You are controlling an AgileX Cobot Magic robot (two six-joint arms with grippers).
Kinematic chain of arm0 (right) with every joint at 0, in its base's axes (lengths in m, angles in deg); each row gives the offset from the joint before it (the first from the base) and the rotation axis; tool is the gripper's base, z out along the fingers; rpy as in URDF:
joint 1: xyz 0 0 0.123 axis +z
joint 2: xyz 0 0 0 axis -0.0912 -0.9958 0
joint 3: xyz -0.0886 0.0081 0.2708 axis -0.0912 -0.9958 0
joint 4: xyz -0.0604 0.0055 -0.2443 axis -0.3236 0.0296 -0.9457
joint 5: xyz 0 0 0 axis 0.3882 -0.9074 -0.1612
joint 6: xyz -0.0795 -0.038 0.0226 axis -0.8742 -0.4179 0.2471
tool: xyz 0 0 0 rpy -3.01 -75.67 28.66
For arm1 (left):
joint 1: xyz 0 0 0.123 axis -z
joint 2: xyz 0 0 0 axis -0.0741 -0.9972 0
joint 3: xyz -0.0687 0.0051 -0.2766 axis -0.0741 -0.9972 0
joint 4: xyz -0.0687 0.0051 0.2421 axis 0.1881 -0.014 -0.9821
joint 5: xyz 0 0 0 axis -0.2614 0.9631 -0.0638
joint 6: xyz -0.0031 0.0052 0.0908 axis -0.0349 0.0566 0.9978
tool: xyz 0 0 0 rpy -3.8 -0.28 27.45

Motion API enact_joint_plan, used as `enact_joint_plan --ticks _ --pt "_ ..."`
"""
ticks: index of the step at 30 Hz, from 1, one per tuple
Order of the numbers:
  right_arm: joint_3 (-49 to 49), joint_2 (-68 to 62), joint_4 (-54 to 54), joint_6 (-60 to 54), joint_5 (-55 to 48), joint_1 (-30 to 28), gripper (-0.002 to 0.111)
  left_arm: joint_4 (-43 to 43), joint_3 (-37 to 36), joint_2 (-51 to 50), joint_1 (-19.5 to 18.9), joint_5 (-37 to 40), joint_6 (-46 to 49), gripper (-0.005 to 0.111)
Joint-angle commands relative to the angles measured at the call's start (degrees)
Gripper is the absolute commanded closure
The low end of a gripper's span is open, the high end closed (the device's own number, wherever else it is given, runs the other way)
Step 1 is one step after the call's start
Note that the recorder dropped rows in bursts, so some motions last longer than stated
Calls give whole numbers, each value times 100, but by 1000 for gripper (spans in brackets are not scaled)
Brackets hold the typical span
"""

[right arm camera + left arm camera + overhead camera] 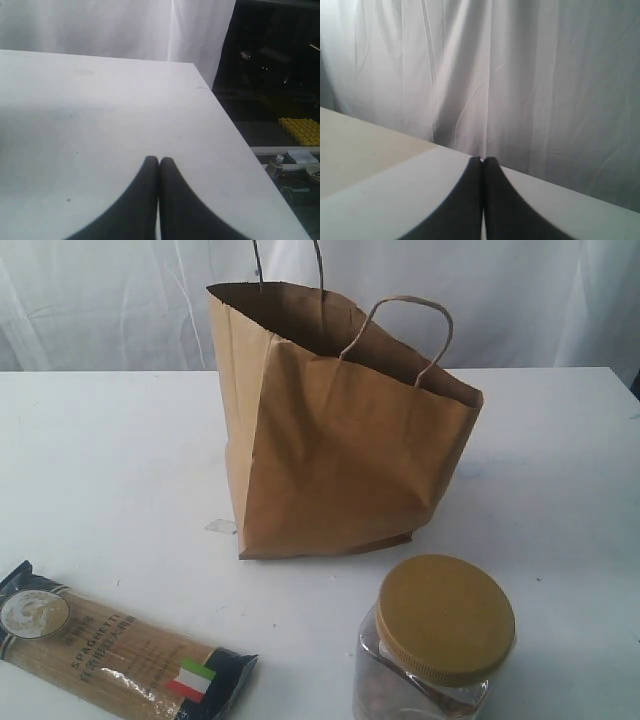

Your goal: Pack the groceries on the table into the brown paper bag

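spaghetti pack (115, 650) lies flat at lower left of the frame on the white bench (100, 470). brown paper bag (340, 460) stands upright, mouth open, at centre, apart from both items. clear jar (435, 640) with mustard lid stands at lower right. left hand (482, 161) and right hand (159, 161): fingers together, empty.

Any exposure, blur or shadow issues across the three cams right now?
Exterior view: soft even light, faint shadow beside the brown paper bag; clear jar and spaghetti pack cropped by the frame edge. Left wrist view: left gripper a blurred black silhouette, table tinted warm on one part. Right wrist view: right gripper likewise dark and soft; room beyond the table underexposed.
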Motion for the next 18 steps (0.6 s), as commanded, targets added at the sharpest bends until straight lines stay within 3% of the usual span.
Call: enact_joint_plan --ticks 1,7,11,12,15,18 --pt "-28 -29 8 8 74 9 108 887 -232 37 -14 -18 35 107" --pt "-28 -29 8 8 74 9 108 914 -1181 37 -14 -94 35 107" --pt "-28 -29 46 242 56 9 108 810 -1733 37 -14 -620 -368 107" --pt "-28 -29 265 806 24 9 108 728 -1840 37 -14 -836 -368 107" --pt "-28 -29 1796 4119 -362 9 108 613 -2028 37 -14 -1356 -256 107" --pt "-28 -29 2058 5863 -611 9 108 454 -2226 37 -14 -1822 71 107"
